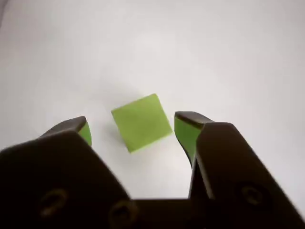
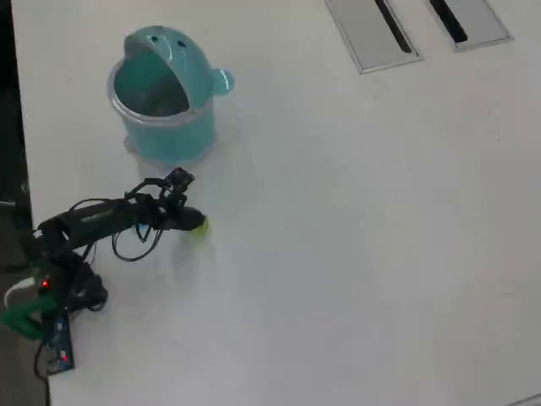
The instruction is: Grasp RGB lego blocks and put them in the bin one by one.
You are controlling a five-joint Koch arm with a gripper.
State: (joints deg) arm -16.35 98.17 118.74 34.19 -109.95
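Note:
A yellow-green lego block (image 1: 141, 122) lies on the white table, turned at an angle, between the two fingertips of my gripper (image 1: 135, 126). The gripper is open, and each fingertip stands a little apart from the block's sides. From above, the block (image 2: 199, 225) shows as a small green spot at the tip of the gripper (image 2: 193, 222). The teal bin (image 2: 165, 97) stands beyond the arm toward the top left of the overhead view, its lid flipped up and its mouth open. No red block is in view.
The arm's base and cables (image 2: 59, 279) sit at the table's left edge. Two grey cable hatches (image 2: 372, 34) are set into the table at the top right. White tabletop stretches to the right of the gripper.

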